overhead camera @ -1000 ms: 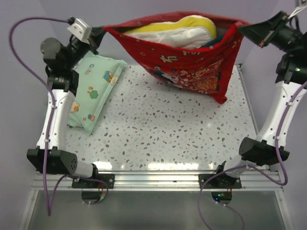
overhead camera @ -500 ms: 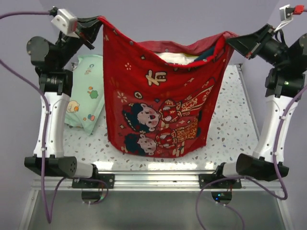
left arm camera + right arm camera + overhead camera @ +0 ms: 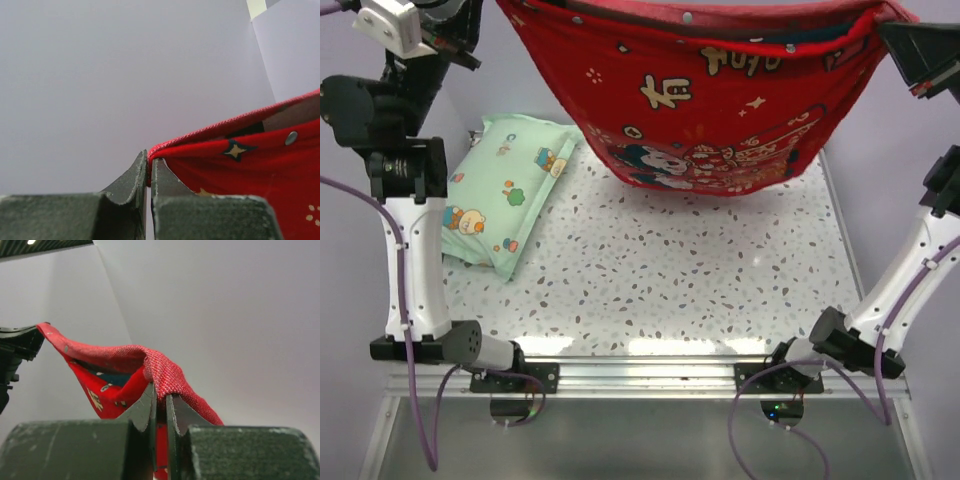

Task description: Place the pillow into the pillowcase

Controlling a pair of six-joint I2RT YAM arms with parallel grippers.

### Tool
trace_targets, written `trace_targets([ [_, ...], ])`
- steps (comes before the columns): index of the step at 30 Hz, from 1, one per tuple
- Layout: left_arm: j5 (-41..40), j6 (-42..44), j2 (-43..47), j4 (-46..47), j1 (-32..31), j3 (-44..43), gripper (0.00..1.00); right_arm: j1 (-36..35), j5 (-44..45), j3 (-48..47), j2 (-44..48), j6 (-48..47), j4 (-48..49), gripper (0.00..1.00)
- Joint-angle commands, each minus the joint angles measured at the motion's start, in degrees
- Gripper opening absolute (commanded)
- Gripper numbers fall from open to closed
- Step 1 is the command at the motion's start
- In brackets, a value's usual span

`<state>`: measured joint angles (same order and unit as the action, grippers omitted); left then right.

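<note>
Pillowcase [image 3: 720, 110] hangs stretched above the worktop [image 3: 670, 280], one top corner clamped tight in the left pincer [image 3: 149, 162], the other pinched in the right pincer [image 3: 160, 390]. Pillow hidden, possibly inside the sagging case.

Mint-green pillow [image 3: 508, 197] on speckled table [image 3: 670, 280]

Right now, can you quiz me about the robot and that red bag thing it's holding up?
1. True or false: the pillowcase hangs stretched between the left gripper and the right gripper.
2. What lies on the table beside the left arm? A: a mint-green pillow; B: a blue cup; C: a book.
3. Fill in: both grippers are ___ on the pillowcase's top edge.
Key: 1 true; 2 A; 3 shut.
</note>
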<state>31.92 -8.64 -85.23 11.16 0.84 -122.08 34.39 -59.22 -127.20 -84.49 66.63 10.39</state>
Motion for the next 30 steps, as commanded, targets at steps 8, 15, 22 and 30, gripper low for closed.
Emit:
trace_targets([
  [8, -10.1, 5.8, 9.7, 7.5, 2.2, 12.7, 0.0, 1.8, 5.3, 2.3, 7.2, -11.4, 0.5, 0.0],
  [15, -14.8, 7.5, 9.6, 7.9, 2.2, 5.3, 0.0, 1.8, 11.7, 2.4, 11.2, -15.3, 0.3, 0.0],
  [22, -17.8, 12.3, 8.4, 6.2, 2.2, -0.9, 0.0, 1.8, 12.5, 3.6, 13.1, -19.7, -3.4, 0.0],
  [30, -15.9, 14.2, 7.9, 3.6, 2.2, 0.7, 0.0, 1.7, 9.6, 22.2, 20.8, -17.5, -2.4, 0.0],
])
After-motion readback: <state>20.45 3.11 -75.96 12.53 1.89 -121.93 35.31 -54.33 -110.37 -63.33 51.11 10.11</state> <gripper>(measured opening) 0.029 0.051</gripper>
